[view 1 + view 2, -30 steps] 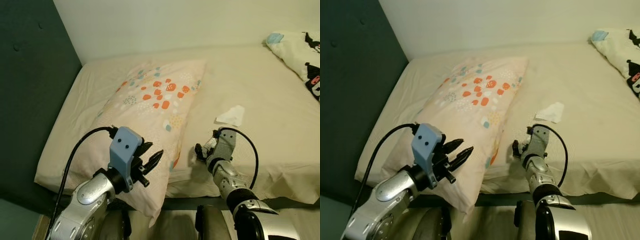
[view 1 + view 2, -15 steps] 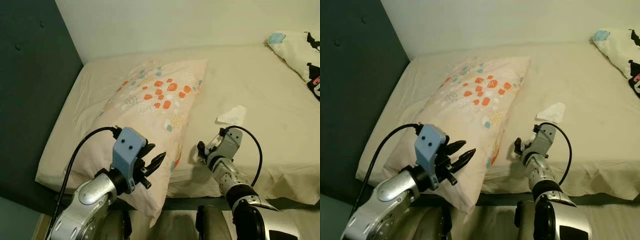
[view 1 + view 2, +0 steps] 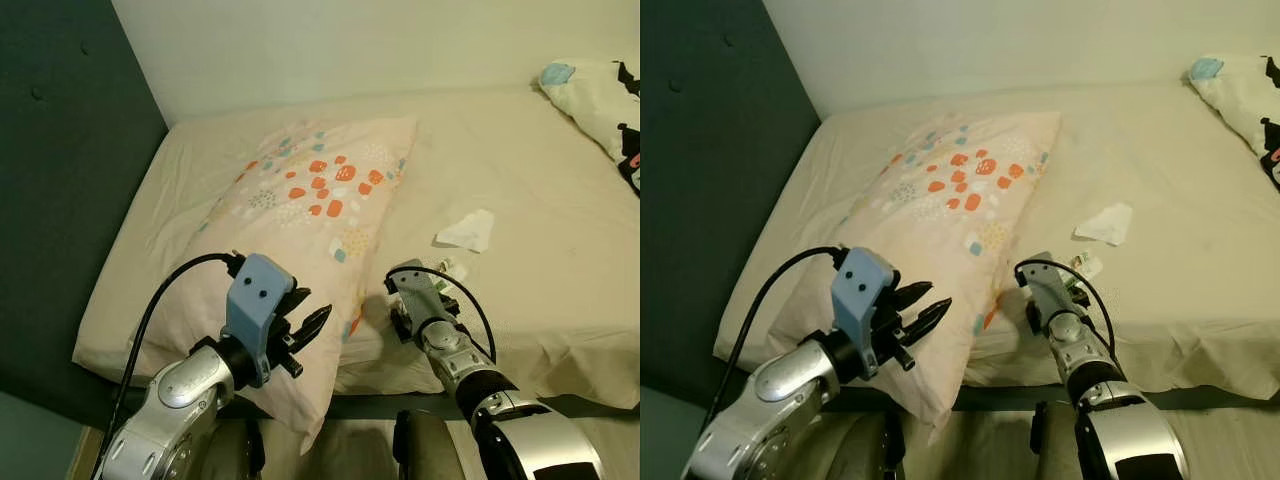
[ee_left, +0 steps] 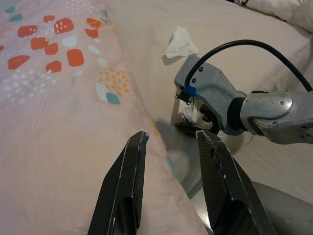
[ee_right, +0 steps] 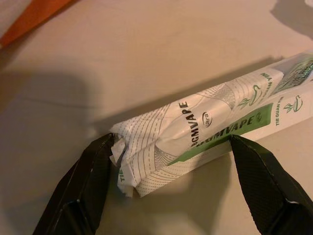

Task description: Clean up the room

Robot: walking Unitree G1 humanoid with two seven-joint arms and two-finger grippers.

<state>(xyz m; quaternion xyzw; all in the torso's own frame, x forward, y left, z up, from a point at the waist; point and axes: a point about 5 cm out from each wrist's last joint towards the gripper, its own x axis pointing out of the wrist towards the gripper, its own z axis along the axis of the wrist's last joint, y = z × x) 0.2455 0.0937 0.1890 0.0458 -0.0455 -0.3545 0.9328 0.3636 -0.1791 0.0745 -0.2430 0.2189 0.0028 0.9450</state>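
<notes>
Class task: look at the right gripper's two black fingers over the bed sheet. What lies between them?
A white-and-green wrapped packet lies on the sheet between the open right gripper fingers, shown in the right wrist view.

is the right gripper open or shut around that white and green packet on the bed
Open. In the right wrist view the right gripper has its fingers spread on either side of the packet, which lies flat on the sheet, not yet clamped.

1. Bed [image 3: 530,150]: cream sheet, spans most of frame, mildly creased.
2. Headboard [image 3: 60,170]: dark padded panel, left side of frame.
3. Wall [image 3: 350,45]: plain pale, top of frame.
4. Lighting: even, soft.
</notes>
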